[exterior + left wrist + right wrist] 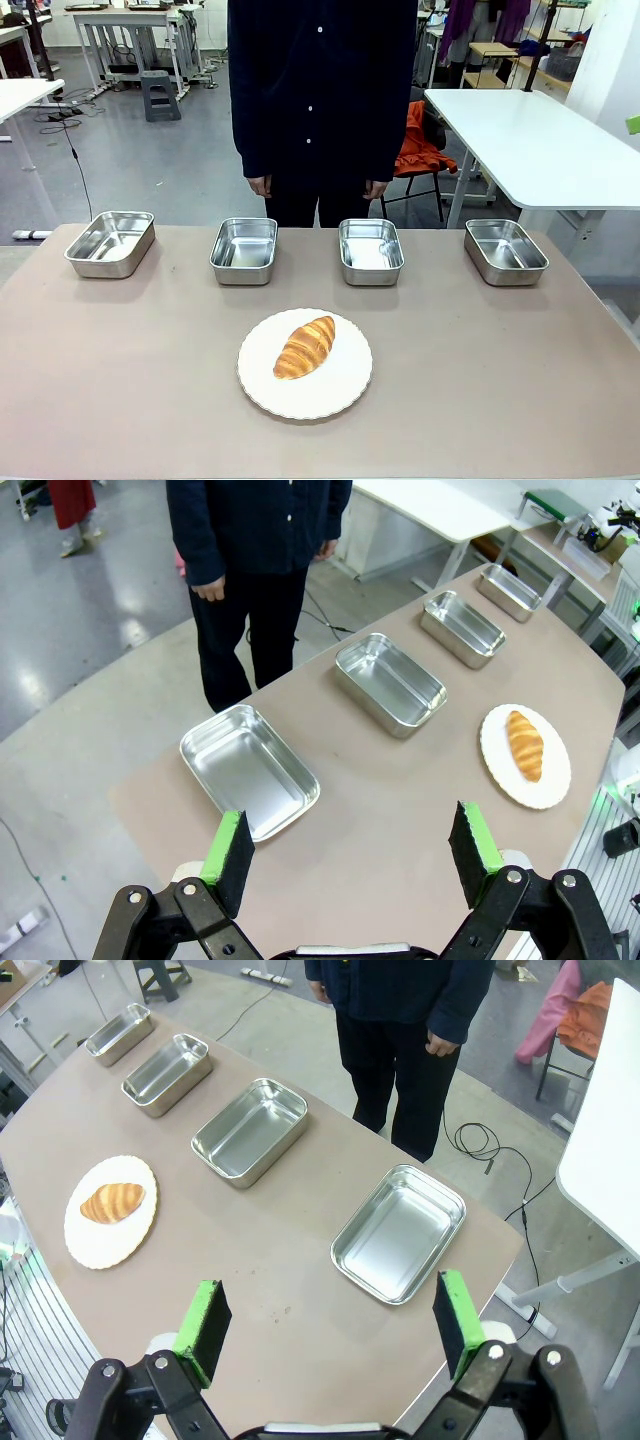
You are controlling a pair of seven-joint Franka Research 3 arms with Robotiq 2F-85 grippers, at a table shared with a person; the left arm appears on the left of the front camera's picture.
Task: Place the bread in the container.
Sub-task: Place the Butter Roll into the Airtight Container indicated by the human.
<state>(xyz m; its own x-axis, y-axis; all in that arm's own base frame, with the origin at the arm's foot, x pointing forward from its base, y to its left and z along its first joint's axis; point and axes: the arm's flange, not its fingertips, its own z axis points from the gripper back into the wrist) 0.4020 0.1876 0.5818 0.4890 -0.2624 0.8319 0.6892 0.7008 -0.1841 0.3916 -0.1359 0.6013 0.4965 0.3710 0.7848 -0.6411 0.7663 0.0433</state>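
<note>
The bread [305, 347] is a golden-brown ridged loaf lying on a round white plate [330, 395] at the table's near middle. Behind it, several identical shiny steel trays stand in a row, all empty: [111, 242], [244, 250], [370, 250], [505, 250]. Which one is the container I cannot tell. My left gripper [350, 845] hangs open high above the table's left end, over a tray [250, 770], with the bread [524, 744] far off. My right gripper [330, 1320] is open above the right end, near a tray [400, 1232], and the bread [112, 1202] lies far to its left.
A person in a dark buttoned shirt stands at the far edge behind the two middle trays, hands [260, 185] hanging down off the table. A white table [530, 140] and an orange-draped chair [420, 150] stand beyond on the right.
</note>
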